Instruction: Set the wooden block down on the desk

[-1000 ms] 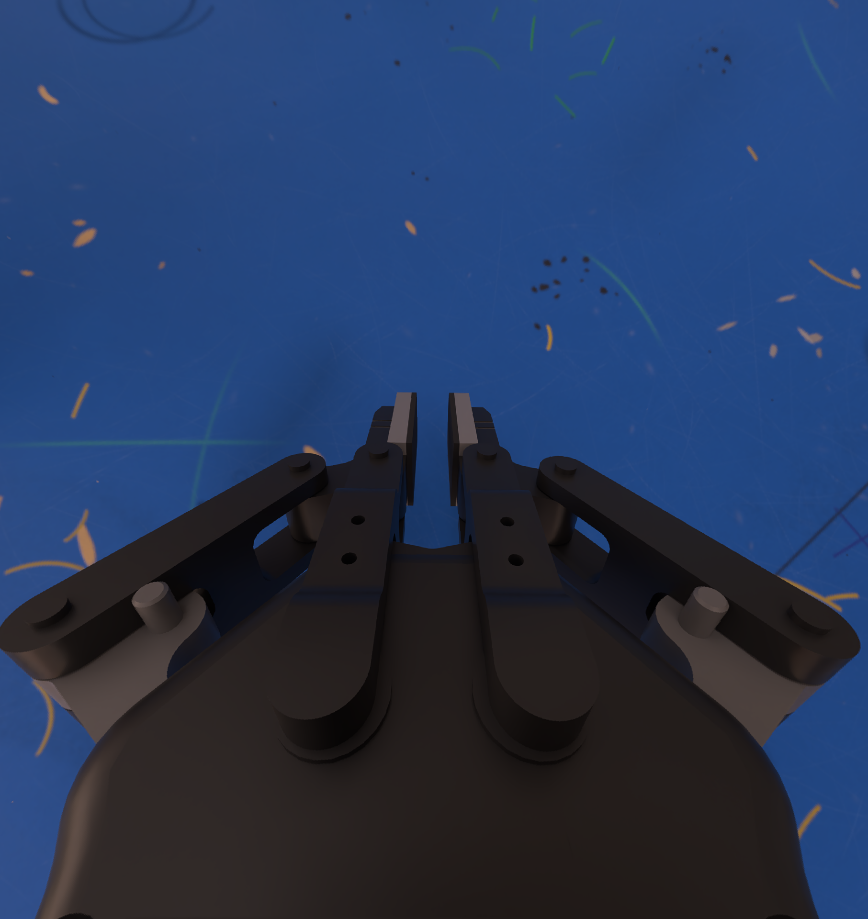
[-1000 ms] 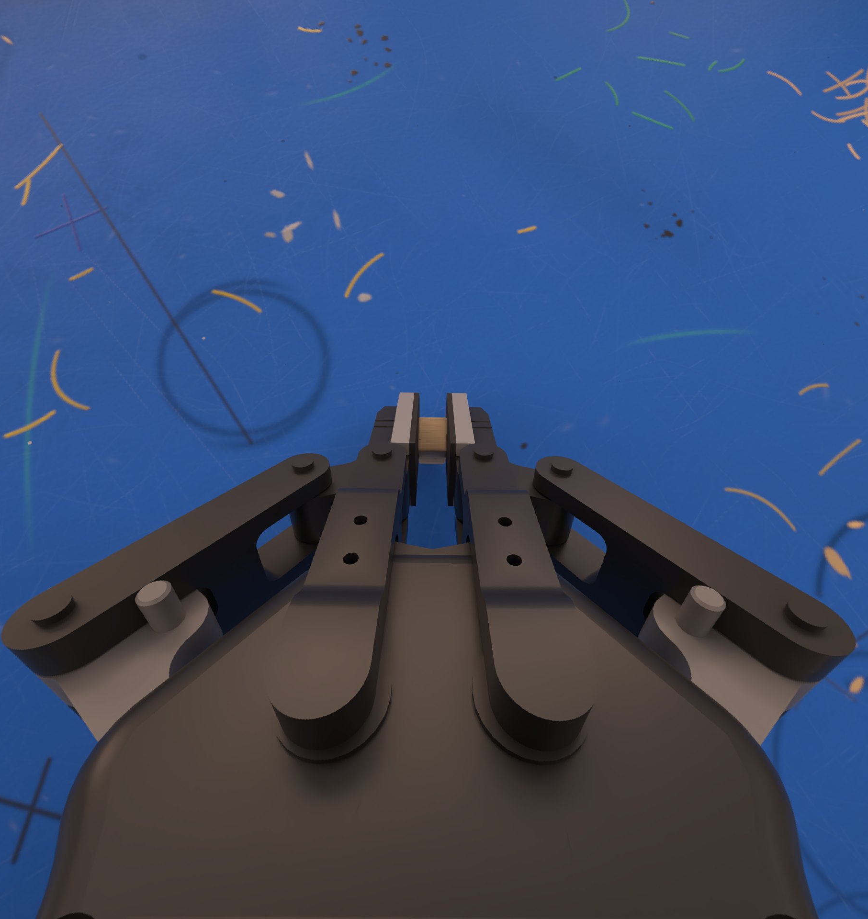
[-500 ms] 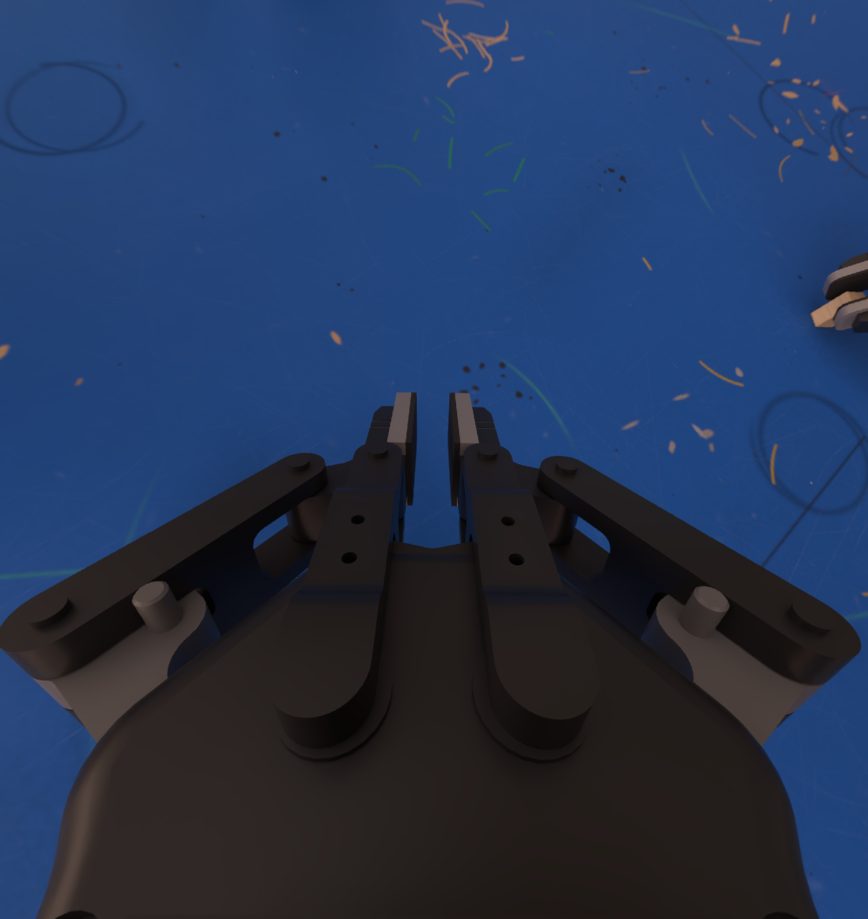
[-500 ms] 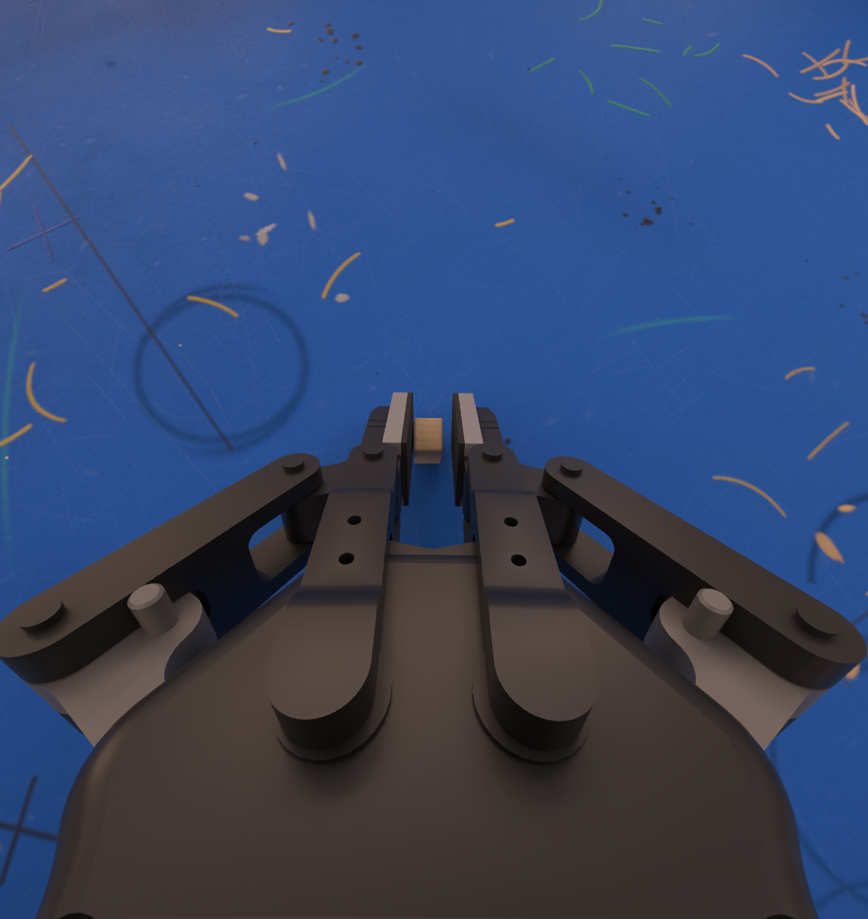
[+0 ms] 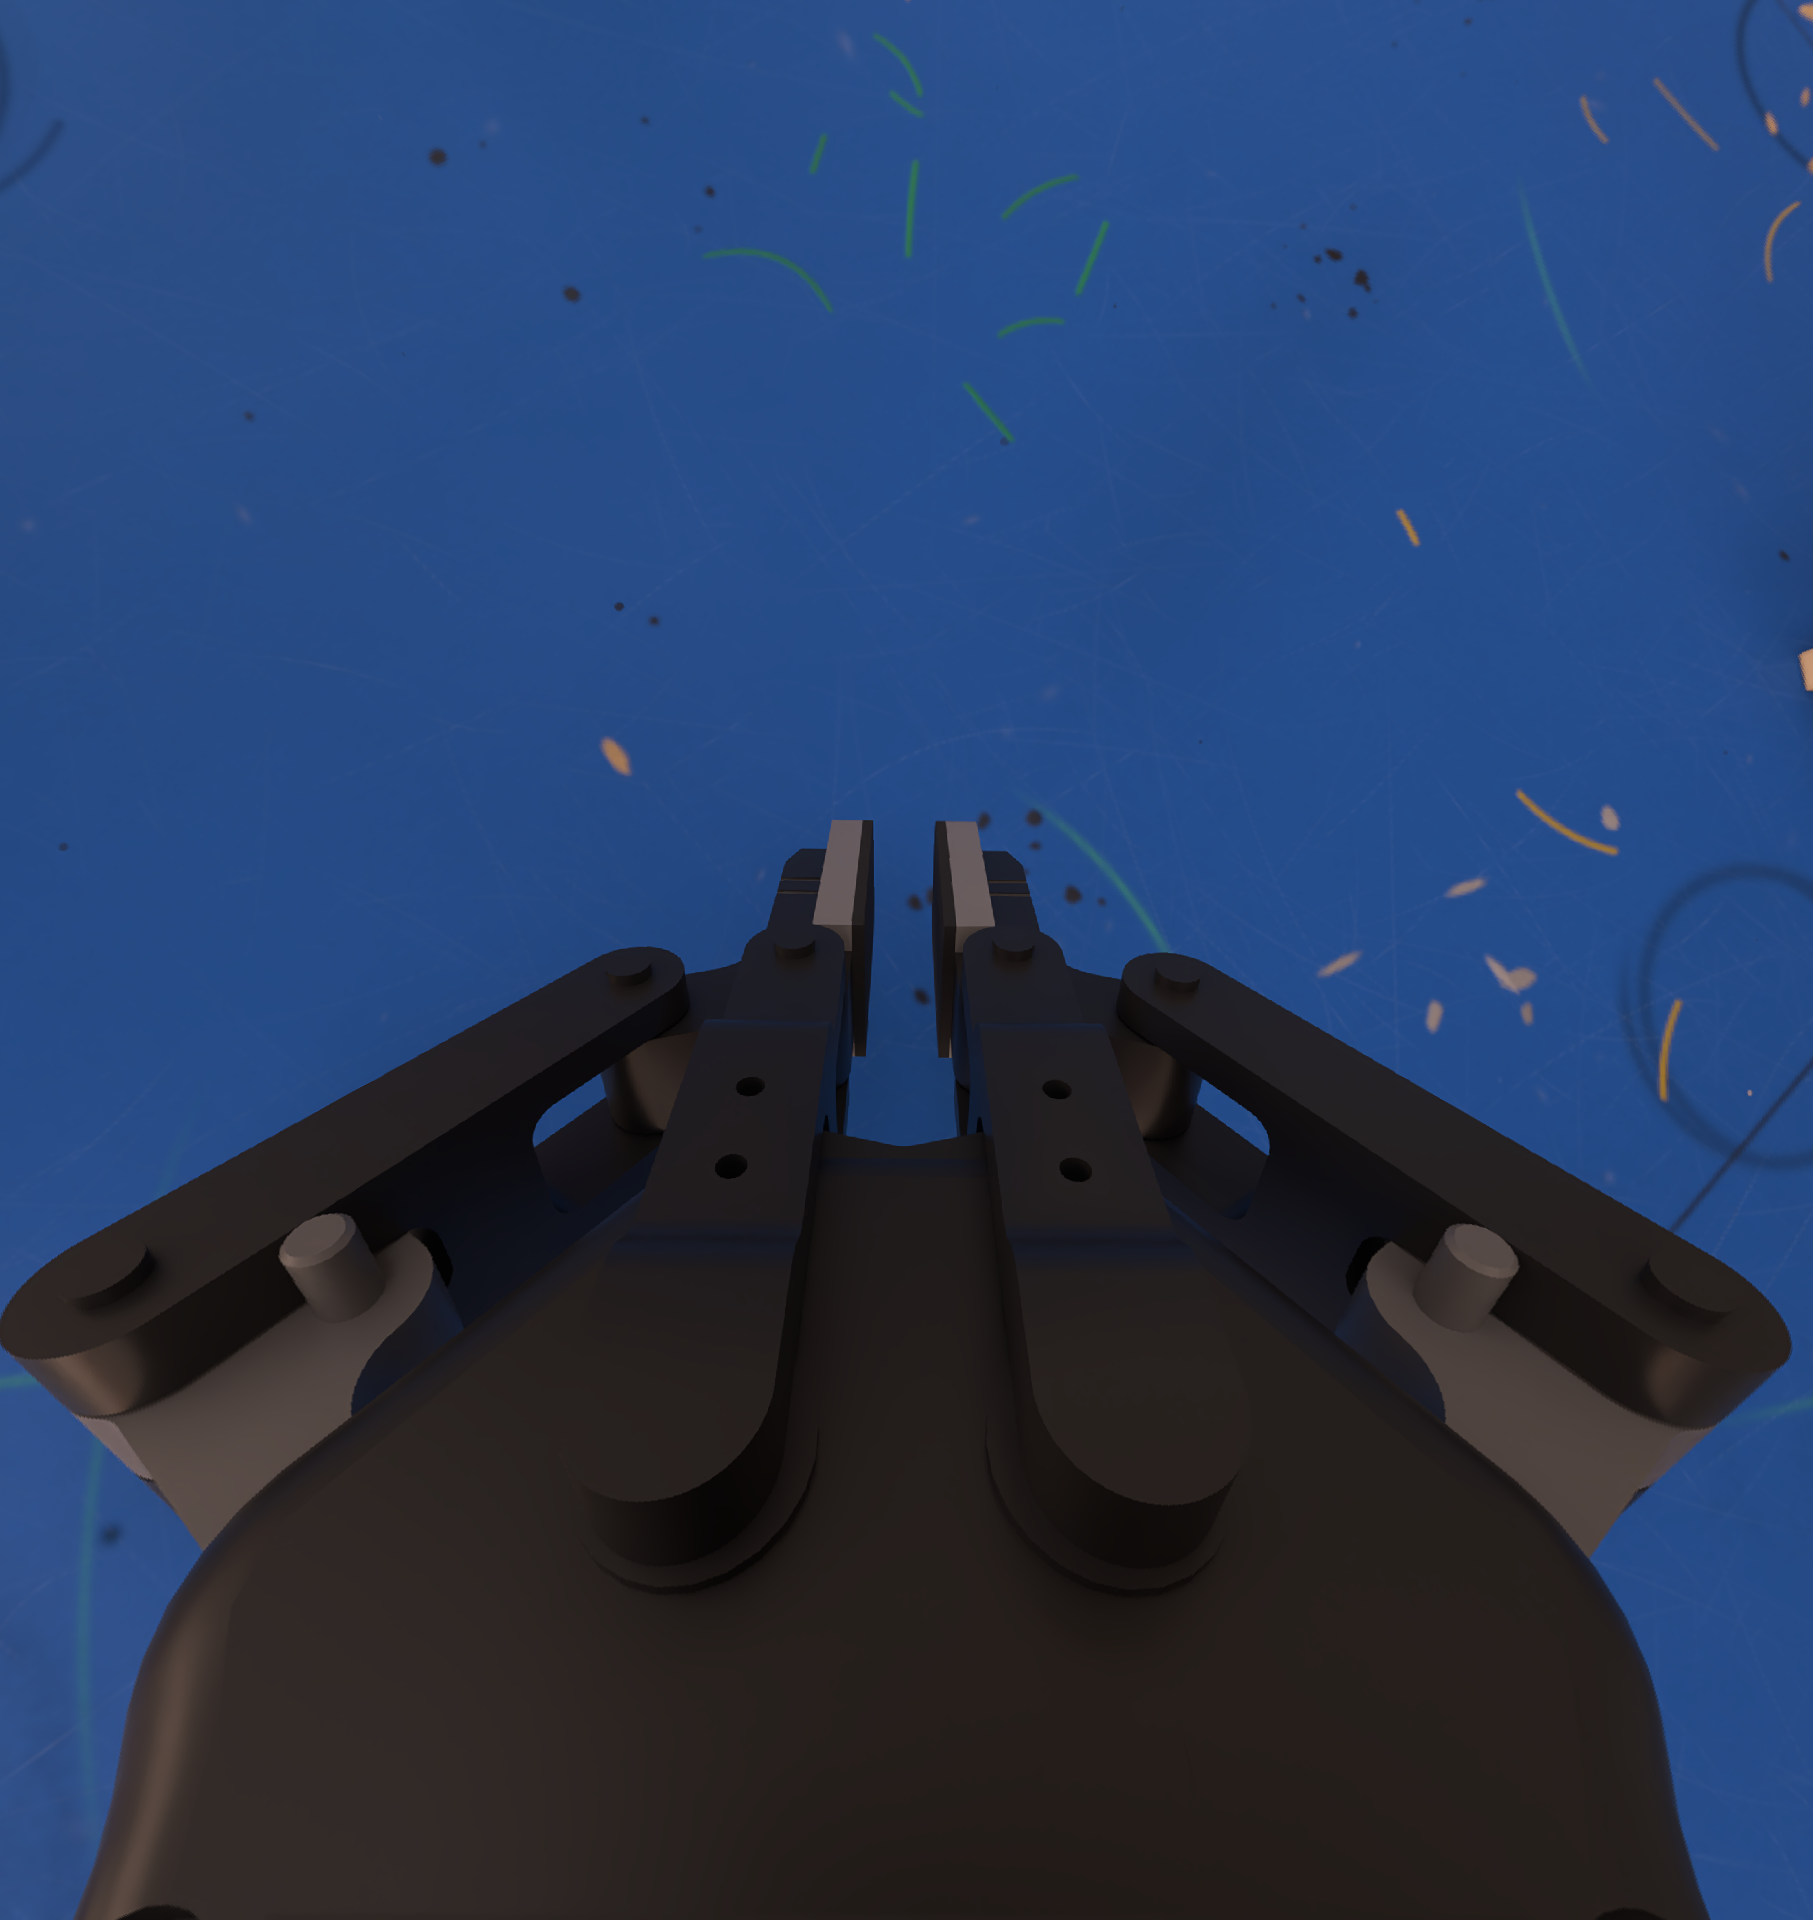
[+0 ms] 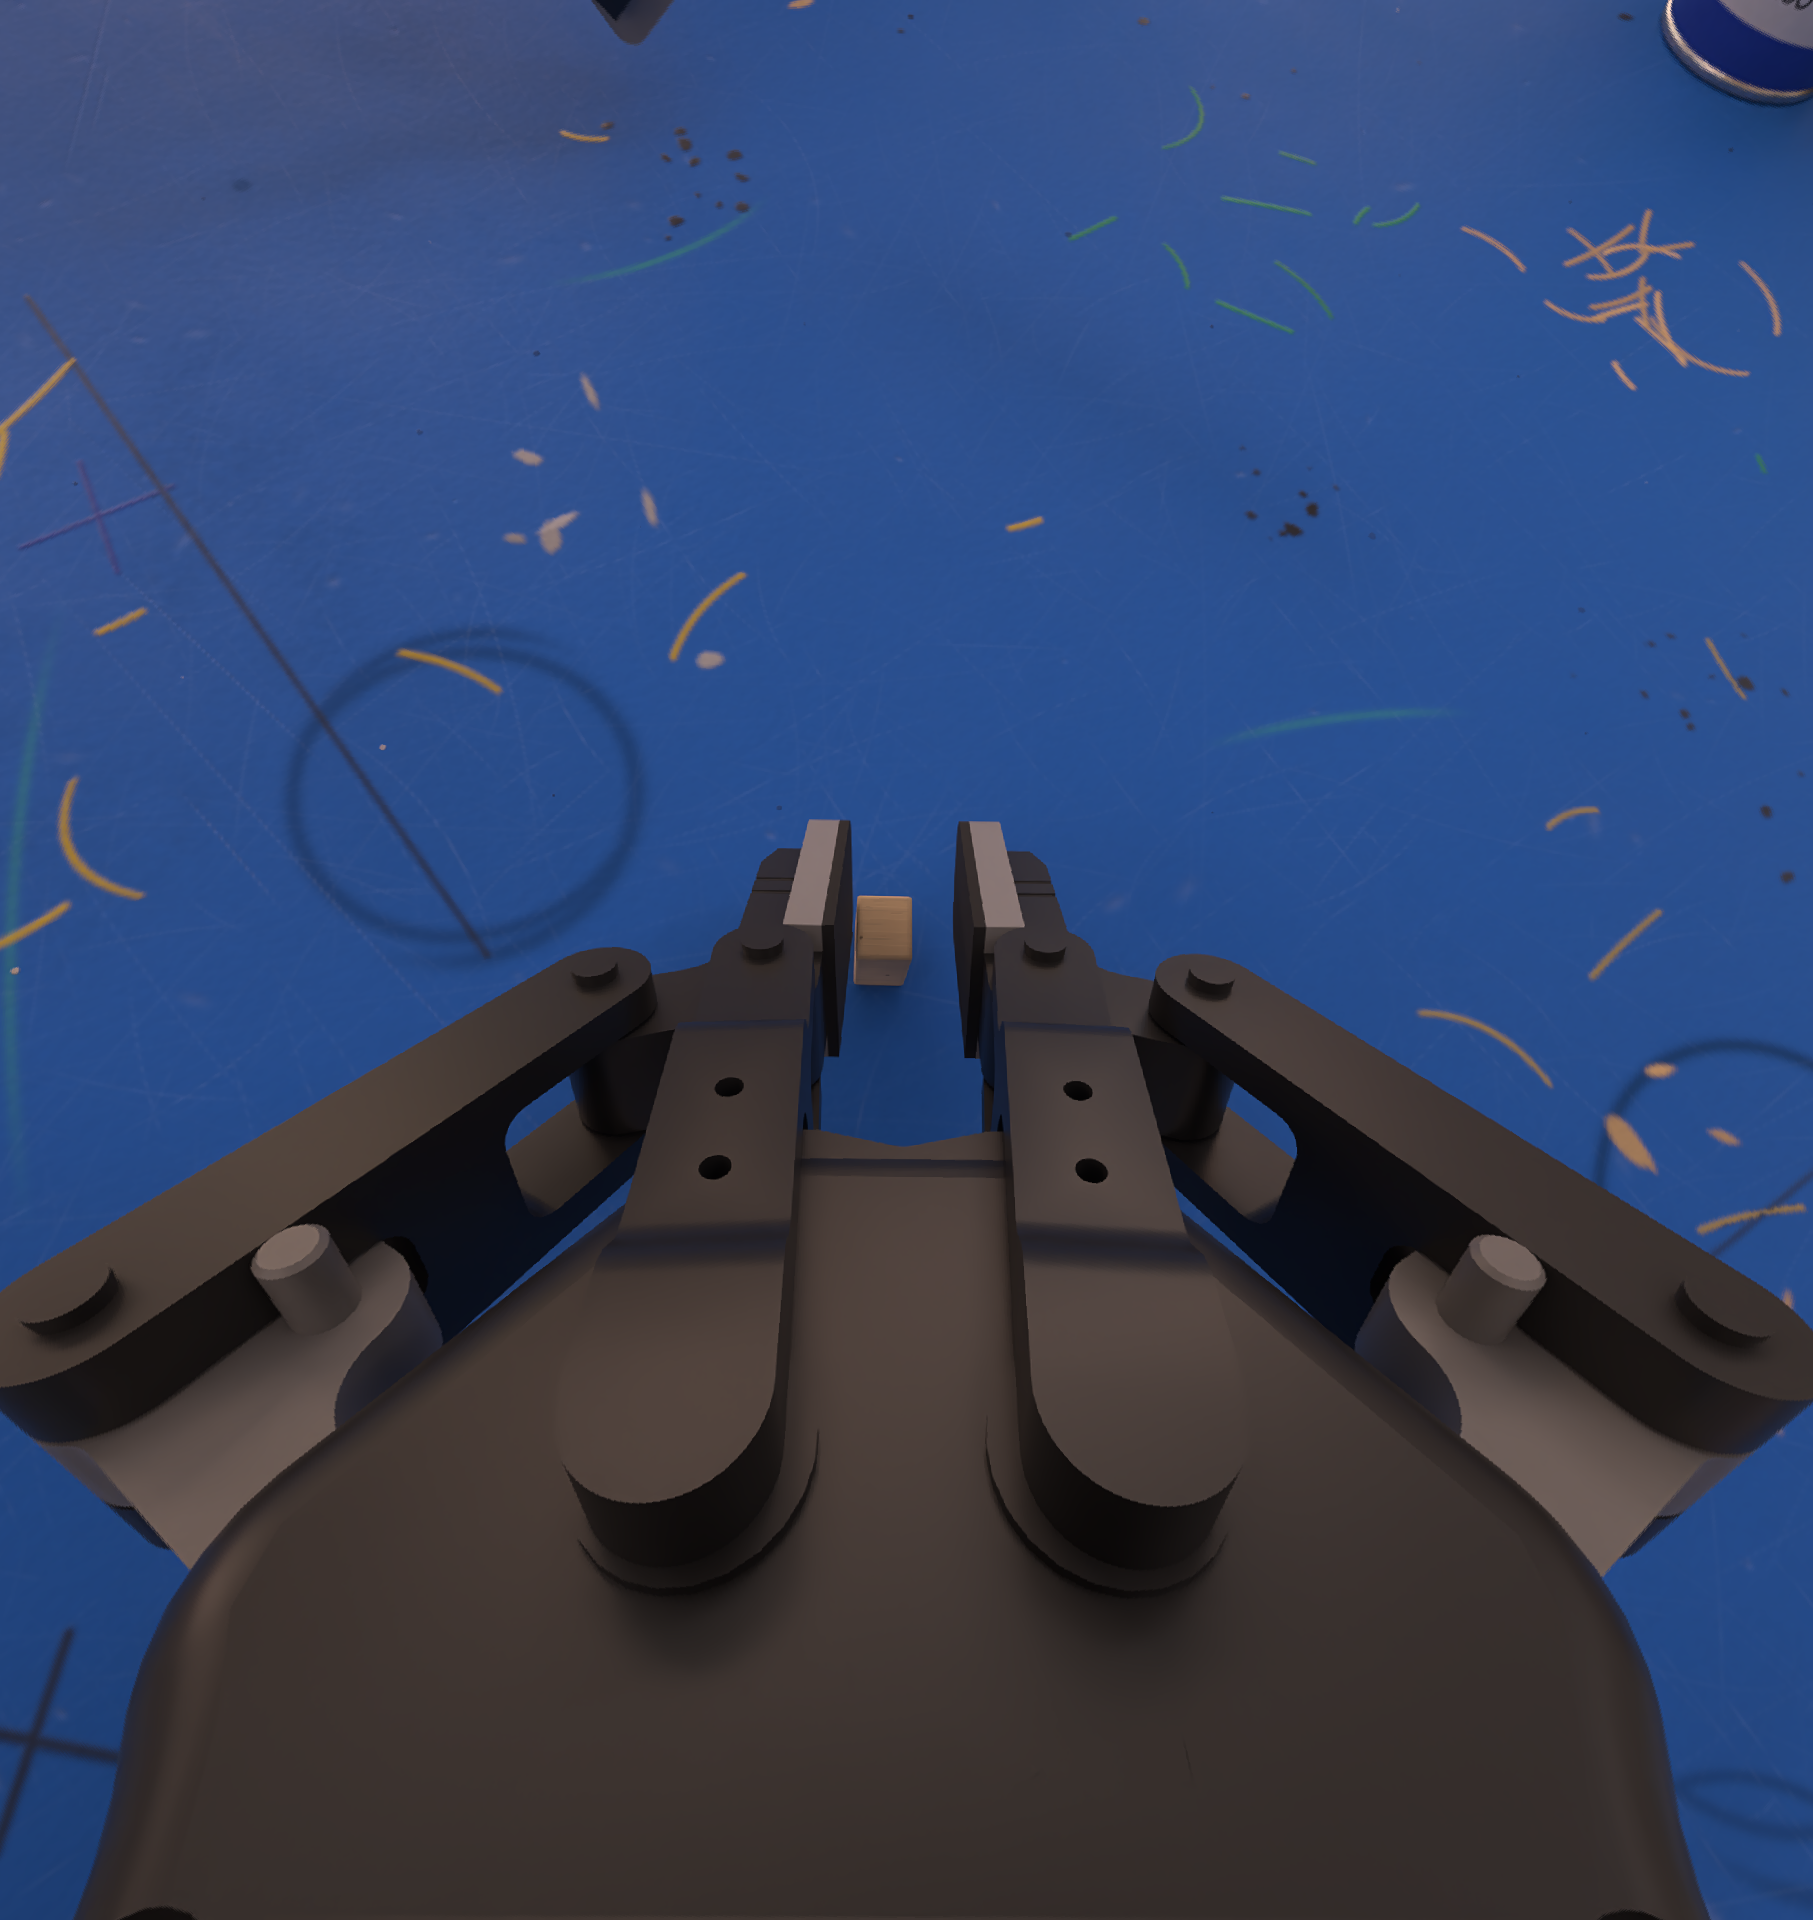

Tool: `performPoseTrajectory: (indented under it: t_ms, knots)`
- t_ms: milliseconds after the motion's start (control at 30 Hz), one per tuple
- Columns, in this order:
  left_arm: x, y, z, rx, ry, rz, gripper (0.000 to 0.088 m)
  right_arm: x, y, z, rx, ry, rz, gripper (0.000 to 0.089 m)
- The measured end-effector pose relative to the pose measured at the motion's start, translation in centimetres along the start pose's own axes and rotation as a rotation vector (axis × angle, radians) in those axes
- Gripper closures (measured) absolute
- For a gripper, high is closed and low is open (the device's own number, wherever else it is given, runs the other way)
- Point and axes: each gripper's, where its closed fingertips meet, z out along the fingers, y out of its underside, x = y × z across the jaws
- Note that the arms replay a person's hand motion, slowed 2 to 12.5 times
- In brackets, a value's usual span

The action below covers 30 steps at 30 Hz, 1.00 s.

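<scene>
On your blue bench (image 6: 1089, 644), scattered with small orange and green shavings and dark specks, a blue can (image 6: 1759, 47) is standing at the far right edge, well apart from the work. Nothing is blocking the block. Your right claw (image 6: 902, 862) is standing parted, and the wooden block (image 6: 882, 938) is lying on the bench between its fingers, with a gap on each side. Its long axis is running away from the camera, along the fingers. Your left claw (image 5: 902, 862) is showing only a narrow gap and is gripping nothing.
</scene>
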Motion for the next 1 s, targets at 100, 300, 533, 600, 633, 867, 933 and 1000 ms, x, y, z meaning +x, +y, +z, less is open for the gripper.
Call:
performPoseTrajectory:
  t_ms: [100,300,533,600,633,867,933,1000]
  knots:
    - [-0.1,0.2,0.4,-0.024,-0.003,-0.007,0.0770,0.0,-0.1,0.0,0.002,0.002,-0.006,0.0714]
    - [-0.5,0.4,0.8,-0.037,-0.018,-0.011,0.0762,-0.2,-0.1,0.1,0.002,-0.006,-0.008,0.0711]
    - [0.0,0.3,1.2,-0.040,0.010,0.000,0.0785,-0.3,-0.1,0.1,0.001,-0.009,-0.009,0.0710]
    - [0.1,0.3,1.2,-0.040,0.012,0.007,0.0788,-0.3,-0.1,0.1,0.002,-0.009,-0.008,0.0711]
    - [0.1,0.3,1.2,-0.038,0.013,0.011,0.0789,-0.3,-0.1,0.1,0.003,-0.008,-0.009,0.0711]
    - [0.2,-0.1,0.9,-0.007,0.016,0.029,0.0805,-0.3,-0.2,0.1,0.008,-0.005,-0.009,0.0711]
    - [0.3,-0.3,0.7,0.009,0.024,0.025,0.0806,-0.3,-0.3,0.1,0.009,-0.004,-0.009,0.0711]
    - [0.6,-0.6,0.4,0.025,0.041,0.017,0.0806,-0.3,-0.3,0.0,0.011,-0.004,-0.009,0.0711]
